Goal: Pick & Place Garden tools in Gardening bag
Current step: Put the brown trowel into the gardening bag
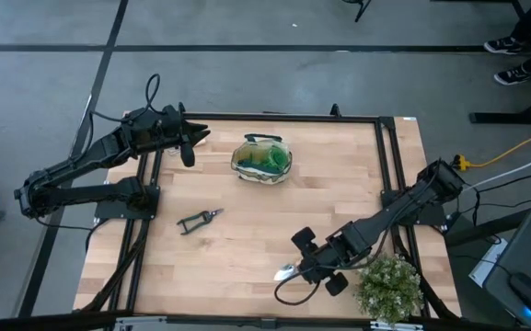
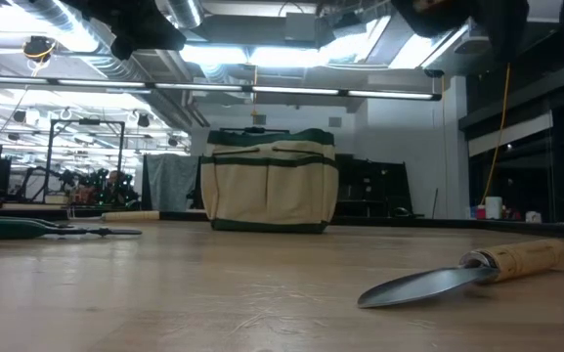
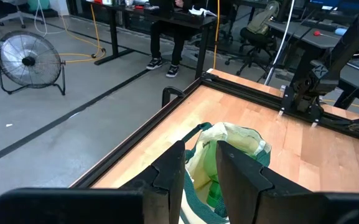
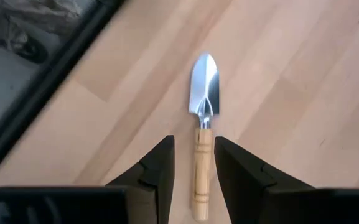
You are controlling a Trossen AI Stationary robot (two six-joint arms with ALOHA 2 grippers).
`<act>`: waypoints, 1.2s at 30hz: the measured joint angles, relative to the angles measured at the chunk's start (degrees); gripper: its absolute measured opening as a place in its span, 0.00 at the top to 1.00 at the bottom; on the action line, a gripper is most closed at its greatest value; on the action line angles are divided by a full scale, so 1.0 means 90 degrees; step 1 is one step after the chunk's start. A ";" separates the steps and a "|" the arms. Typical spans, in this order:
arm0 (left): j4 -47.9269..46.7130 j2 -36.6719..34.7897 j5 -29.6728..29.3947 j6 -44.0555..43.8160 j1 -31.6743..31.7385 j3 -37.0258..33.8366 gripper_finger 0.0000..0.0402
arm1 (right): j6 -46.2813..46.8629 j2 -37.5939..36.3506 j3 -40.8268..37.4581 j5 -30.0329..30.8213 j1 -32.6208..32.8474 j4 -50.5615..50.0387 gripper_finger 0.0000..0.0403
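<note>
Nearest, the trowel (image 4: pixel 203 143) lies on the desk (image 1: pixel 247 248) under the spread right gripper (image 4: pixel 193 163), ungrasped. Shears (image 1: pixel 198 220) also remain out; the left gripper (image 3: pixel 199 167), spread and empty, hovers beside the bag (image 1: pixel 261 159).

Around you: grey floor (image 1: pixel 247 23) crossed by dark lines, a standing fan (image 3: pixel 30 60) beside desks (image 3: pixel 173 18) and office chairs (image 3: pixel 257 28), ceiling strip lights (image 2: pixel 291 54) overhead, a yellow cable (image 1: pixel 513 147) trailing past the table.
</note>
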 joint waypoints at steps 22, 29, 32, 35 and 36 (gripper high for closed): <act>0.0000 0.0000 0.0002 -0.0002 0.0000 0.0000 0.79 | -0.0004 0.0005 -0.0922 -0.0049 -0.0241 0.1801 0.71; 0.0000 0.0000 0.0000 -0.0002 0.0000 0.0000 0.79 | -0.0022 0.0111 -0.0920 -0.0051 -0.0246 0.1856 0.71; -0.0002 0.0002 0.0001 -0.0002 0.0000 0.0000 0.79 | 0.0002 0.0269 -0.0920 -0.0053 -0.0245 0.1950 0.71; -0.0004 0.0000 0.0002 -0.0002 0.0000 0.0000 0.79 | 0.0003 0.0446 -0.0920 -0.0053 -0.0250 0.1958 0.71; -0.0010 0.0002 0.0001 -0.0002 0.0000 0.0000 0.79 | -0.0002 0.0497 -0.0920 -0.0053 -0.0250 0.1955 0.71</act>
